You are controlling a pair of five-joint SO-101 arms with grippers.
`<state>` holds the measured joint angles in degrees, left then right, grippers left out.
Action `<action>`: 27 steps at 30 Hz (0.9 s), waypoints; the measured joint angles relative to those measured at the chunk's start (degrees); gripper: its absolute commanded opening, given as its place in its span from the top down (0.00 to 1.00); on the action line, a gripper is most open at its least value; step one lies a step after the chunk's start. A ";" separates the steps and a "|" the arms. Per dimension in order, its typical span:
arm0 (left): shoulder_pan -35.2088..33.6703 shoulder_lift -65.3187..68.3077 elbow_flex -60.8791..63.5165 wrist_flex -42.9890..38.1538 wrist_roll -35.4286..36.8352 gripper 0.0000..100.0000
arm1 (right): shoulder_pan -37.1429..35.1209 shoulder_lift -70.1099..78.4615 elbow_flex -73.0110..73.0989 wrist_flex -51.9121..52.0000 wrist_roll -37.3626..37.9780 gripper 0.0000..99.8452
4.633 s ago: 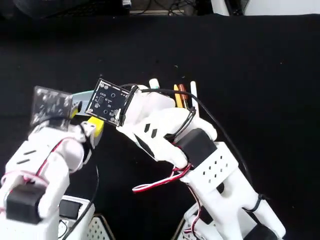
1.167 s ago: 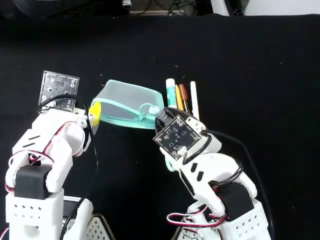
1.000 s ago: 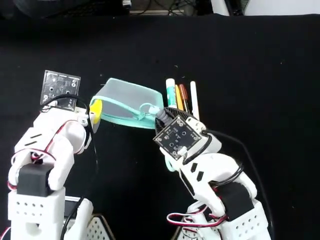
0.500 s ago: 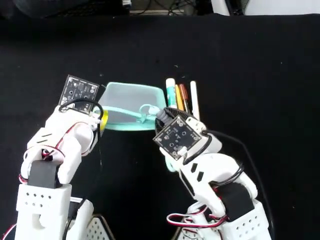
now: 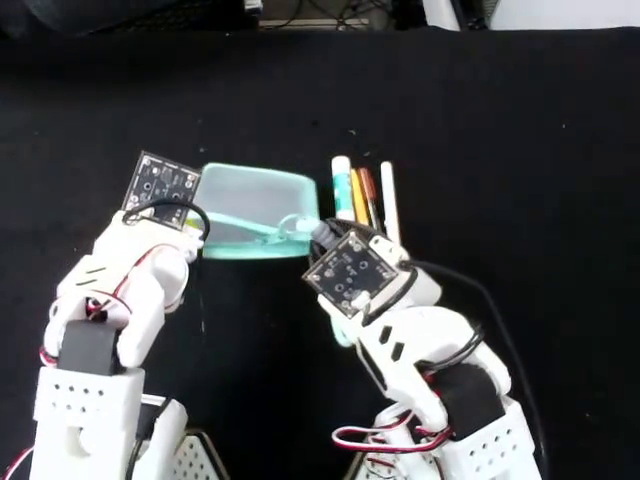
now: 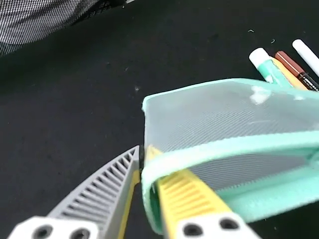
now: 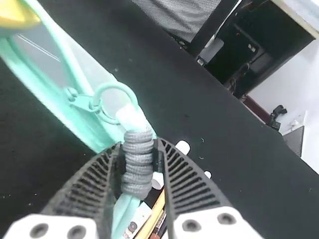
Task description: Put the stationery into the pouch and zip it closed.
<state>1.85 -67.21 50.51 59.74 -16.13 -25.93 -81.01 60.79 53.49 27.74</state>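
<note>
Mint pouch [image 5: 255,200], left fingers [image 6: 184,199] clamped on its rim, right fingers [image 7: 92,184] seemingly pinching zipper pull [image 7: 137,159], wrists low

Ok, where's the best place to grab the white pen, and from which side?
Probably the far half of its barrel, from above. The white pen lies flat at the outer edge of the row, bare table on one side, the brown pen close on the other; its near end is hidden.

A black cloth covers the surface [image 5: 500,120]. Past its far edge lie cables [image 5: 330,12] and a white wall [image 5: 560,12]. Grey mesh [image 6: 40,20] stands behind, near dark furniture [image 7: 244,45].
</note>
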 measured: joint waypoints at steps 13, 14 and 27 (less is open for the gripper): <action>-6.51 -0.09 -7.12 7.38 0.09 0.97 | 7.74 -3.78 1.93 -4.57 -5.27 0.99; -5.80 -0.09 -6.86 7.38 0.53 0.97 | 7.65 -3.78 1.93 -4.57 -5.27 0.99; -0.35 -0.18 6.07 -5.10 2.64 0.97 | -2.11 -4.31 -5.54 9.32 -5.36 0.77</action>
<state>1.49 -67.38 56.57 54.64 -13.49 -28.04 -85.32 55.25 62.81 22.37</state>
